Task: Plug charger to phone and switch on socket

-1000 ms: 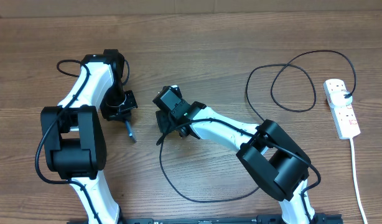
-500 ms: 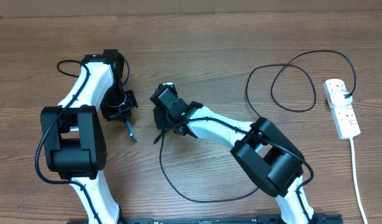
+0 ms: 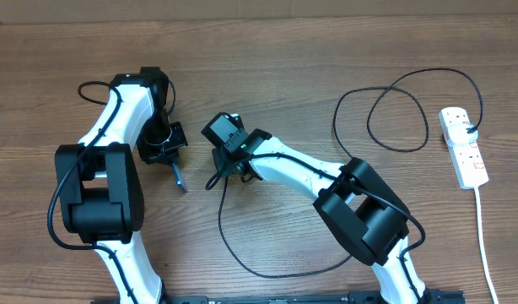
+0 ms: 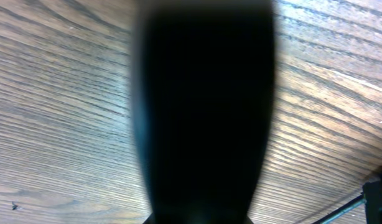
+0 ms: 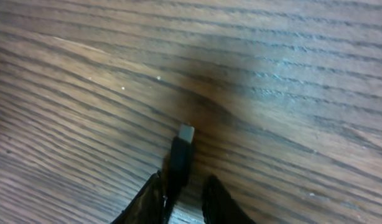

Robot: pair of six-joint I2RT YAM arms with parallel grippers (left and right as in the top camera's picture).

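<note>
Left gripper [image 3: 168,156] clamps the phone [image 3: 178,179], near and left of the right gripper [image 5: 185,183]. Its fingers flank the charger [image 5: 181,155] tip, which points roughly to the far side. Whether they pinch it is unclear.

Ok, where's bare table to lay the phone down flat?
Free: the brown wooden table's far strip, and the patch on the near side of the thin black charger cable's loops, left of the white power strip. Crowded: the middle, where the left end effector holds the slim dark phone beside the right end effector at the cable tip.
</note>
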